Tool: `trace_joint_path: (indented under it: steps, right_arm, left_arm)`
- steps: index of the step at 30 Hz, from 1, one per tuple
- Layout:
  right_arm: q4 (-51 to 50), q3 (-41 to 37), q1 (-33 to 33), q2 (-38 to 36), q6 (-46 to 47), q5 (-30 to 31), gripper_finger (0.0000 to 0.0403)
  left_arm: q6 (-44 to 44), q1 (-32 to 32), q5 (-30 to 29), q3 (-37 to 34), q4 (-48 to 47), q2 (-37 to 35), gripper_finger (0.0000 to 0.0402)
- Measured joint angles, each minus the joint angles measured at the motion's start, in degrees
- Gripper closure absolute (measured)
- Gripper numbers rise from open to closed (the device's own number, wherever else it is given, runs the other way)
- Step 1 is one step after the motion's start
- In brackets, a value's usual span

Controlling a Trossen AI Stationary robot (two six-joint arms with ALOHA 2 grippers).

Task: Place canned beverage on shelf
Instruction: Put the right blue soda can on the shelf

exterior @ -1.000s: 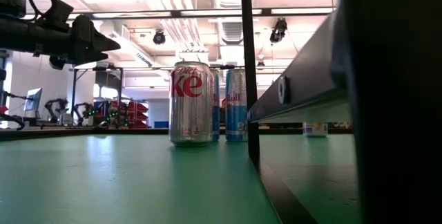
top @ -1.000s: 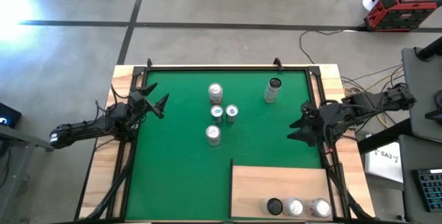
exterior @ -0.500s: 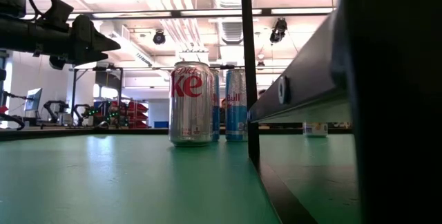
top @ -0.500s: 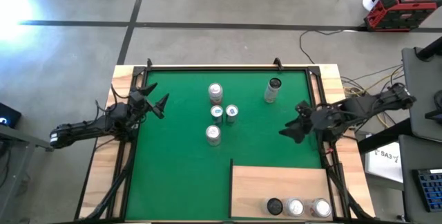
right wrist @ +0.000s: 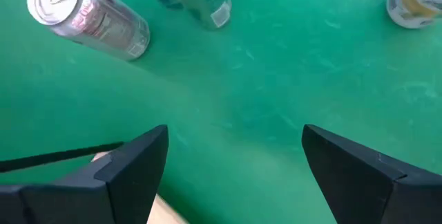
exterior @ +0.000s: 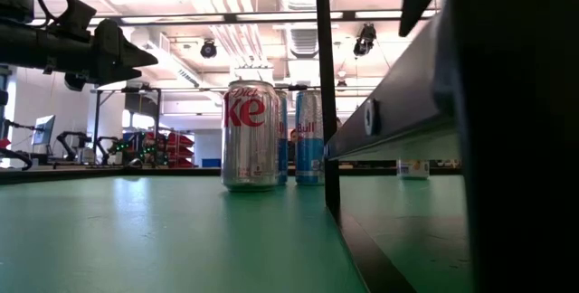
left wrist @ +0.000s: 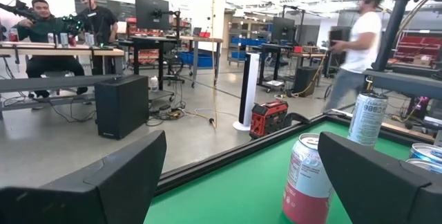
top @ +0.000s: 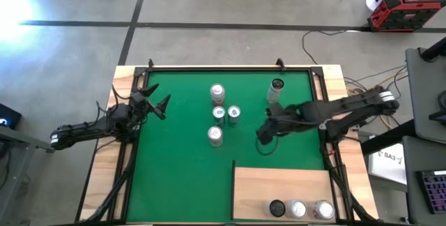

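Several drink cans stand upright on the green mat [top: 181, 170]: a silver one [top: 214, 136] nearest the shelf, two small ones [top: 226, 114], one behind them [top: 217, 93] and a dark-topped one [top: 275, 91]. The shelf [top: 279, 184], a pale wood panel at the mat's near right corner, bears three cans [top: 300, 209]. My right gripper [top: 263, 137] hangs open above the mat, right of the silver can [right wrist: 86, 16], slanting down, nothing between its fingers [right wrist: 235, 133]. My left gripper [top: 159, 100] waits open and level at the mat's left edge [left wrist: 242, 141].
A low dark frame borders the mat, with wooden strips [top: 104, 163] outside it. In the low view the shelf's dark edge [exterior: 389, 112] rises right of a Diet Coke can [exterior: 251, 135] and a Red Bull can [exterior: 308, 137]. People show in the room beyond [left wrist: 352, 44].
My right gripper has swung from the mat's right edge toward the left, out over the mat toward the cans, and has tipped further downward. Its fingers stay open. The cans have not moved.
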Motion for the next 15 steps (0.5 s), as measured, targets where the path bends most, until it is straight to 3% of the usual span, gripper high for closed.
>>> trace_joint_path:
  steps: [8,15]
  right_arm:
    - [-10.8,13.6,-9.0,12.9,-7.9,-10.2,0.0080]
    - [-10.8,20.5,-17.2,18.1,-14.6,-14.5,0.0081]
  left_arm:
    - [0.0,0.0,0.0,0.0,0.0,0.0,0.0038]
    - [0.0,0.0,0.0,0.0,0.0,0.0,0.0038]
